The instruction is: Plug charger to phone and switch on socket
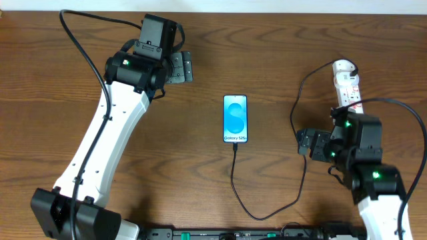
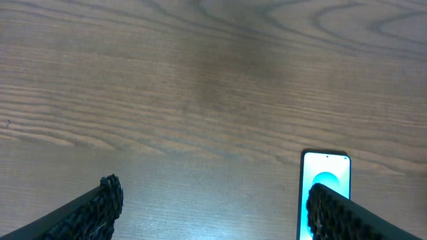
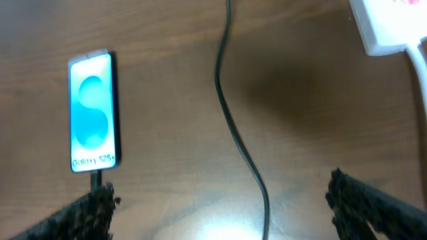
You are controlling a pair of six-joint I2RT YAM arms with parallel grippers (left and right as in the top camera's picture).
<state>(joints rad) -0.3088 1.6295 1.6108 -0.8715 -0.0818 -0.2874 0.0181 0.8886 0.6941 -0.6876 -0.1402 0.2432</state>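
The phone lies flat mid-table, light blue screen up. The black charger cable has its plug tip at the phone's bottom edge, loops along the front of the table and runs up to the white socket strip at the far right. My left gripper is open and empty, far left of the phone; the phone's top shows in the left wrist view. My right gripper is open and empty, hovering right of the phone, over the cable. The phone and a socket corner show there.
The wooden table carries only these items. A white cord leaves the socket's near end. My right arm body sits just in front of the socket. Black arm cables arc over the left side.
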